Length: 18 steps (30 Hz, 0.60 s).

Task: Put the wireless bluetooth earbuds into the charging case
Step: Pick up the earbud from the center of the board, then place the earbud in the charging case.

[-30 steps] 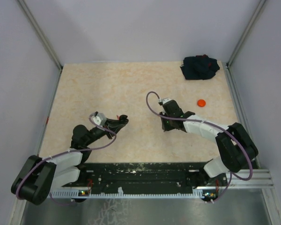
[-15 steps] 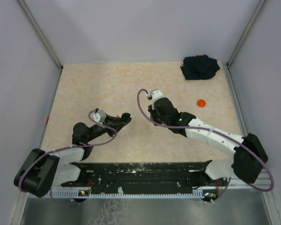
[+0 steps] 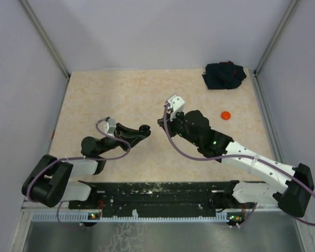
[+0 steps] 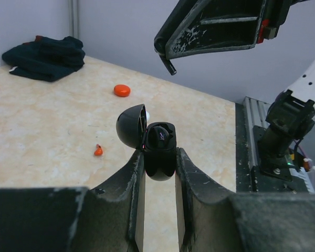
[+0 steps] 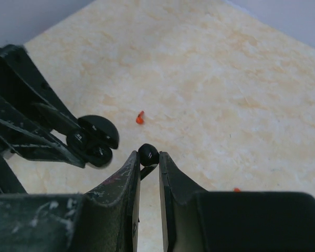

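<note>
My left gripper (image 4: 160,157) is shut on a black charging case (image 4: 160,147), held above the table with its lid (image 4: 131,126) swung open to the left. My right gripper (image 5: 148,157) is shut on a black earbud (image 5: 148,154), its stem sticking out below the fingertips. It hovers just right of the case (image 5: 97,140), a small gap apart. In the top view the two grippers meet mid-table, left (image 3: 142,129) and right (image 3: 161,123). A red earbud (image 5: 140,118) lies on the table beyond them, and it also shows in the left wrist view as the red earbud (image 4: 98,151).
A red round puck (image 3: 226,115) lies right of centre. A dark bundled cloth (image 3: 224,75) sits in the far right corner. A second small red piece (image 5: 236,189) lies on the table beside my right fingers. Walls close in the table on three sides.
My right arm has stretched out and swung left, bringing the black earbud up to the case. My left gripper has edged right with the case.
</note>
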{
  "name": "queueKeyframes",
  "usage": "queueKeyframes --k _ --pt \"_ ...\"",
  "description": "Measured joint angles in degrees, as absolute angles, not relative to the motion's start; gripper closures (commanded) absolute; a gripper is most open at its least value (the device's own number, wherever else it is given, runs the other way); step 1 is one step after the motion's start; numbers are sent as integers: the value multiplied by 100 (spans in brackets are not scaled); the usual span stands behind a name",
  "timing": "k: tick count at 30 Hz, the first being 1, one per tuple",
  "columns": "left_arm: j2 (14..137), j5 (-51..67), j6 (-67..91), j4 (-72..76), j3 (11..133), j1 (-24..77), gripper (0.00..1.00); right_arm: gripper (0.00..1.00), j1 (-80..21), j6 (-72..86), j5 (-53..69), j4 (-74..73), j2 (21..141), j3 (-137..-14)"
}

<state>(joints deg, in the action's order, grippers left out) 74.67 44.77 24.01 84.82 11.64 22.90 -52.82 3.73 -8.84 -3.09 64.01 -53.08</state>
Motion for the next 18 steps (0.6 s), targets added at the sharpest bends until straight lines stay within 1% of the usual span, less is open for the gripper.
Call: queueKeyframes --k 8,18 --pt "8051 4917 3297 8711 1417 2290 100 87 -5325 145 -47 471 6204 -5081" --pt "7918 5116 3854 8718 1605 2290 100 88 -5365 -47 652 1138 6171 -4755"
